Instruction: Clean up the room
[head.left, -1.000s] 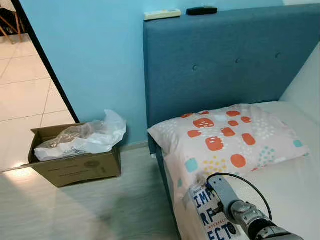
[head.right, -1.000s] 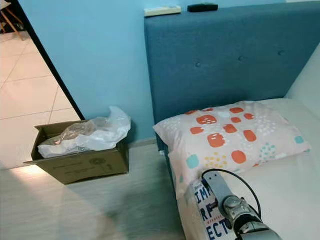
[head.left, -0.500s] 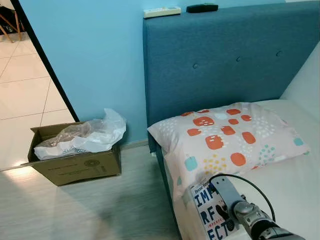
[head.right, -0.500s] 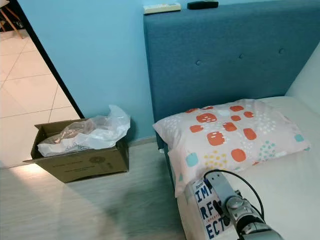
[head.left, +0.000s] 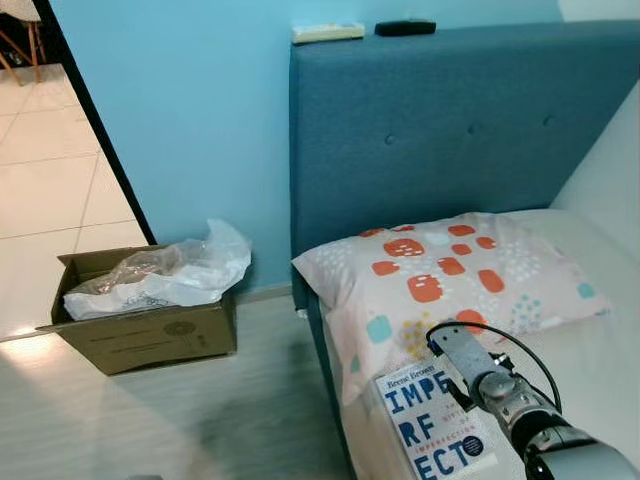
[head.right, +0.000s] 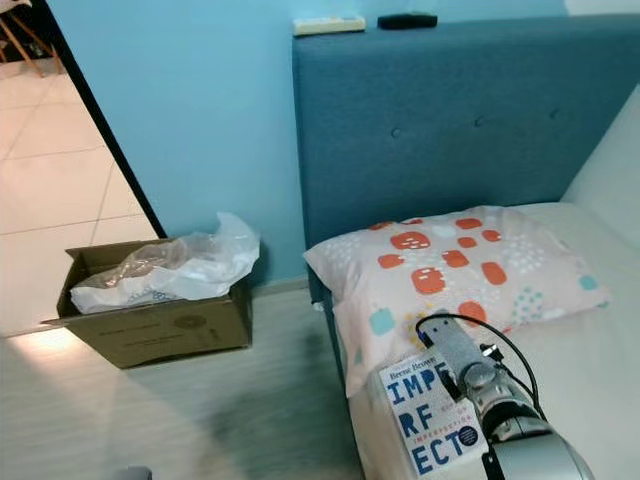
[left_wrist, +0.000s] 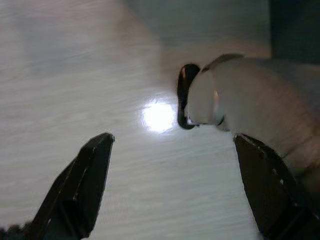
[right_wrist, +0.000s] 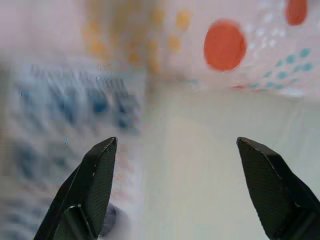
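i am holding my right gripper (right_wrist: 175, 195) spread wide and grasping nothing above the bed (head.left: 600, 360). the book (head.right: 430, 415) is lying beside it, below the pillow (head.left: 440, 280). my left gripper (left_wrist: 175, 195) is hanging open over the floor (left_wrist: 75, 75).

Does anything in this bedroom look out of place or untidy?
A book lies flat on the bed near its edge, just below the pillow. Two remote controls sit on top of the headboard. On the floor, a cardboard box overflows with crumpled plastic bags.

Blue wall (head.left: 200, 120), teal headboard (head.left: 470, 120), pale wood floor (head.left: 150, 420).
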